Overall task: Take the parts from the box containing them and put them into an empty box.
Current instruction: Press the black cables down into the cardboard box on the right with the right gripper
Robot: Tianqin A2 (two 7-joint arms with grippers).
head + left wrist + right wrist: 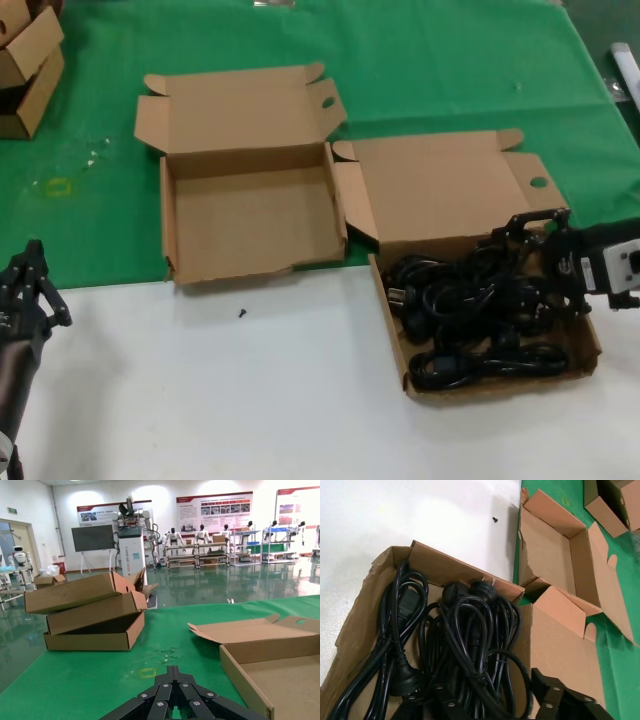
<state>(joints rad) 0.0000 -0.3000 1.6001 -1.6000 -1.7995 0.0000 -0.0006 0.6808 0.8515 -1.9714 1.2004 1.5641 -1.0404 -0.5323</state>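
Right gripper (pixel 535 275): reaches in from the right edge, low over the cords at the right side of the full box; its jaws are spread and do not yet have hold of a cord.
Left gripper (pixel 28 290): parked at the lower left over the white surface, fingers (pixel 172 692) drawn together, nothing held.
Cords (pixel 470 310): black tangled bundles lying in the full box; they overlap, so the number cannot be told. Two moulded plugs (pixel 480 590) show at the box's left wall.
Full box (pixel 405 350): one, on the right, lid open and lying back onto the green mat.
Empty box (pixel 250 225): one, just left of the full box, lid open, bare inside.
Small cartons (pixel 90 612): three, stacked at the far left of the mat.
Screw (pixel 242 313): one small dark speck on the white surface, near the empty box.
Mat (pixel 450 60): green, covering the far half of the table.
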